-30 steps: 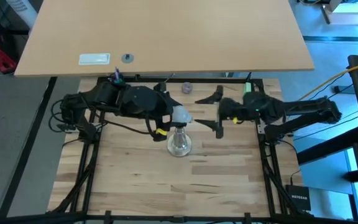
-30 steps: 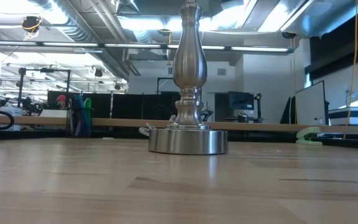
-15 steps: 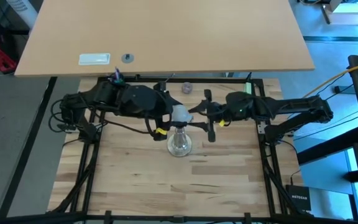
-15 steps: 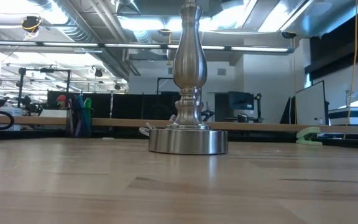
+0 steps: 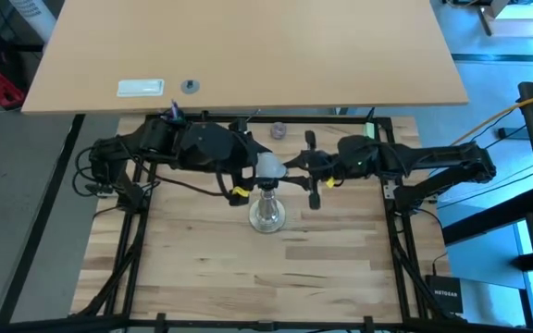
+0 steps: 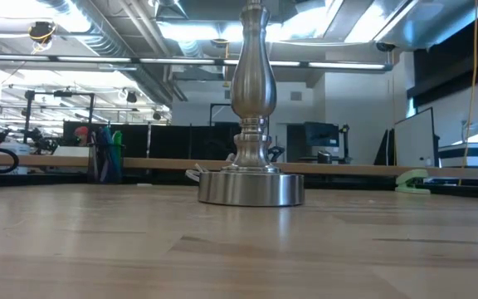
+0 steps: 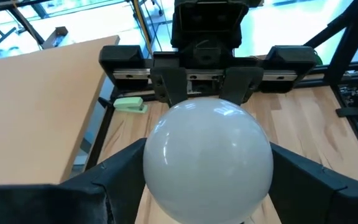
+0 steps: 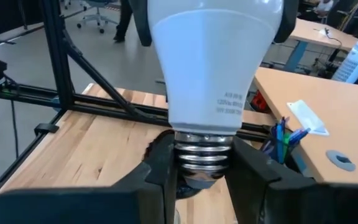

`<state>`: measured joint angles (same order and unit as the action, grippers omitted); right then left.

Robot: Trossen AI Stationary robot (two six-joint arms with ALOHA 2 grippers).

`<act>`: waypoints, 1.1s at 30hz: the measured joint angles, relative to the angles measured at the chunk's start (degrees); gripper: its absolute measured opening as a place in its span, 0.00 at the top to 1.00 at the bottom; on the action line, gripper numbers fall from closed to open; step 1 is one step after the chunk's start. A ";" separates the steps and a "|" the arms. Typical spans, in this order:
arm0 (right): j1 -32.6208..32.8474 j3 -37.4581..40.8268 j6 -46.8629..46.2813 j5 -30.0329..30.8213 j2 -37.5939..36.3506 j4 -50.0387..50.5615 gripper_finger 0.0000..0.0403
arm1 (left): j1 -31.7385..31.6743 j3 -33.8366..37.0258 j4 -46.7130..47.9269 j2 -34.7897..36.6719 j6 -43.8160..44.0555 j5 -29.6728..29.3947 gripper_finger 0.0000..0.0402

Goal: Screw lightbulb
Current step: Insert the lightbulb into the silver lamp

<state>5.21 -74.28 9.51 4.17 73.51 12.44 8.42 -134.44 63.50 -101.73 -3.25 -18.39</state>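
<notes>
i hold the lightbulb (image 7: 207,158) by its round globe in my left gripper (image 5: 254,172), the fingers (image 7: 114,171) spread wide on both sides of it. the bulb stands above the silver lamp stand (image 5: 266,213), near the middle of the wooden table (image 5: 202,259). my right gripper (image 8: 199,163) comes from the other side, with its fingers (image 8: 160,163) close around the metal screw base, i think touching it, just over the dark socket.
</notes>
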 joint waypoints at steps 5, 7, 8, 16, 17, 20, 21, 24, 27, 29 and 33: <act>0.02 0.00 -0.03 2.39 -3.01 0.04 0.74 | -0.20 -0.27 0.33 2.29 0.44 0.11 0.25; 0.01 -0.07 -0.01 3.73 -4.79 -0.72 0.74 | 0.17 -0.48 -0.64 4.46 0.65 -0.27 0.23; 0.01 -0.09 -0.04 4.27 -5.59 -0.69 0.74 | 0.35 -0.59 -1.31 5.56 0.96 -1.01 0.22; 0.00 0.13 -0.27 3.81 -7.62 -6.69 0.74 | 1.96 4.18 -6.45 9.57 -0.54 -5.81 0.23; 0.00 0.50 -0.30 3.09 -7.28 -8.69 0.74 | 2.29 6.03 -9.43 9.84 -1.65 -6.01 0.24; 0.00 2.21 -0.33 1.25 -6.07 -15.25 0.74 | 3.39 12.72 -20.09 10.31 -5.00 -5.96 0.25; 0.00 2.70 -0.34 0.66 -5.68 -17.47 0.74 | 3.75 15.08 -23.40 10.41 -5.98 -5.83 0.25; 0.02 4.48 -0.43 -1.58 -4.70 -23.48 0.74 | 4.29 23.06 -35.98 11.02 -9.24 -5.73 0.27; 0.07 5.66 -1.35 -3.31 -3.91 -27.09 0.74 | 3.79 29.92 -47.95 13.00 -10.51 -5.77 0.28; 0.07 6.21 -1.65 -4.54 -3.79 -28.54 0.74 | 3.14 33.06 -54.25 14.09 -9.98 -5.64 0.28; 0.07 6.47 -1.68 -5.32 -3.61 -31.07 0.74 | 2.22 35.89 -60.99 14.10 -7.94 -1.28 0.28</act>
<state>5.28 -67.81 7.82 -1.16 69.90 -18.63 10.64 -98.55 2.51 -87.63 -11.20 -19.67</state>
